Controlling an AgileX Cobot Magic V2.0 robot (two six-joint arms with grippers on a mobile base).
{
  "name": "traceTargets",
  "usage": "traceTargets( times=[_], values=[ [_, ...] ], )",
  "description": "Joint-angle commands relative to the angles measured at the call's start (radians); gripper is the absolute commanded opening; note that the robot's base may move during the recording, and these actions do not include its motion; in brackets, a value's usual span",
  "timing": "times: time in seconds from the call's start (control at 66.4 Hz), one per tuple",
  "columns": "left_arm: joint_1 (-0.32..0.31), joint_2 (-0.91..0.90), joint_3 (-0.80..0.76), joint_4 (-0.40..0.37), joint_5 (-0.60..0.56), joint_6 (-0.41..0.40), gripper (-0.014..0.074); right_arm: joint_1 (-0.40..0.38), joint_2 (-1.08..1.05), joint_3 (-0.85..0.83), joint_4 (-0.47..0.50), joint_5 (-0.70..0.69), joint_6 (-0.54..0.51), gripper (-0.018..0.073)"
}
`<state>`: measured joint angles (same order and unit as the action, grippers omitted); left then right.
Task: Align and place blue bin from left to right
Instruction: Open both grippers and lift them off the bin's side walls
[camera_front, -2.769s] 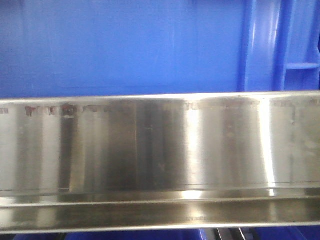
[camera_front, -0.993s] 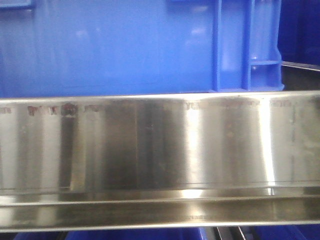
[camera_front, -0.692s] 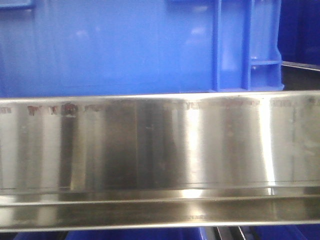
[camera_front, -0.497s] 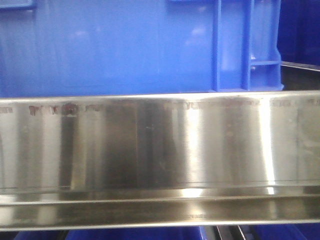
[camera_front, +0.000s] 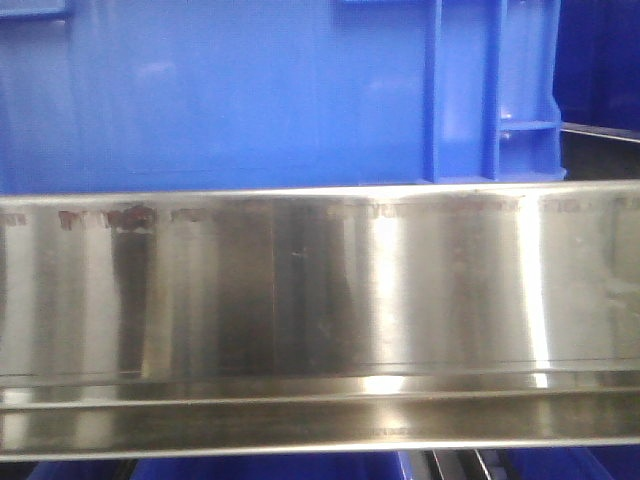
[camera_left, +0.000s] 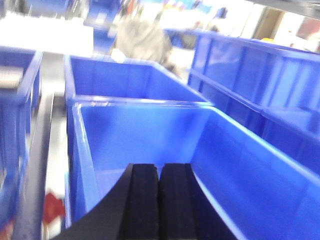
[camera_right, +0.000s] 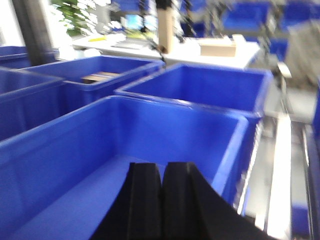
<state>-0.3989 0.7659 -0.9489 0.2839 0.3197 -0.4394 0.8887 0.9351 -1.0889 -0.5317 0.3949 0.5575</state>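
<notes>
We see the blue bin (camera_front: 250, 95) sitting on the shelf right behind the steel rail (camera_front: 320, 290), its ribbed right corner visible, dark gap just beyond it and another blue wall at far right. From the left wrist, our left gripper (camera_left: 159, 200) hangs over the bin's open inside, pads pressed together, nothing between them. Right gripper (camera_right: 161, 200) same: pads touching, empty, above the bin interior near its right wall. More blue bins (camera_right: 200, 87) stand behind and beside. A metal track (camera_right: 272, 165) runs along the right.

We judge we're in the align step: bin is on the shelf, looks roughly square to the rail, not gripped. The wrist views are blurry, so contact with the walls is unclear. Next move likely calls for nudging the bin rightward toward its neighbour, keeping the front wall parallel to the rail.
</notes>
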Motion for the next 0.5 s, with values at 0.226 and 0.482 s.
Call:
traceTargets(
  times=[0.226,0.482],
  values=[
    [-0.003,-0.203,0.219,-0.002,-0.17,0.02,-0.0111,0.003,-0.228,0.216,-0.019,-0.089,-0.047,-0.0078],
    [-0.003,-0.254,0.235,-0.002,-0.196,0.02,-0.0111,0.003,-0.323,0.258,-0.019,-0.004,-0.045,-0.0078]
  ],
)
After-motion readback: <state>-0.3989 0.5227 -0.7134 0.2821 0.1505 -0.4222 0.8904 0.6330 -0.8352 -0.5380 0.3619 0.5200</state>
